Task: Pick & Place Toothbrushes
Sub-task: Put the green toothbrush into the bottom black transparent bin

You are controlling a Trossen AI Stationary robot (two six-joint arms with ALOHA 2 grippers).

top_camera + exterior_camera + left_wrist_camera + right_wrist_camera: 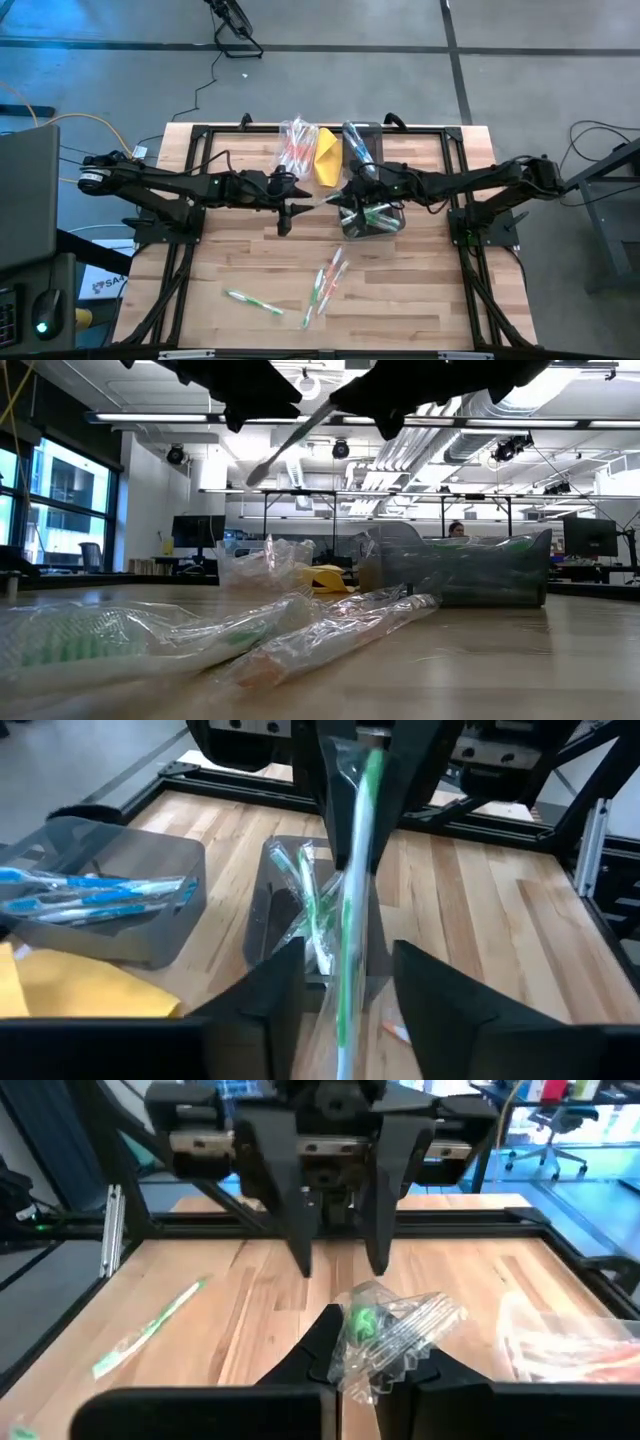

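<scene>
Right claw [345, 1342] pinches the green toothbrush [352, 900] above the bin [372, 222]; left claw [345, 982] gapes empty, so lower it in level.

Overhead camera looks down; low one sits at tabletop [420, 300] level; wrist cameras face each other closely.

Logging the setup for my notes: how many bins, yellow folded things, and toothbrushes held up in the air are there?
Bins: 3
Yellow folded thing: 1
Toothbrush held in the air, gripped by the right tool: 1
Total: 5
</scene>
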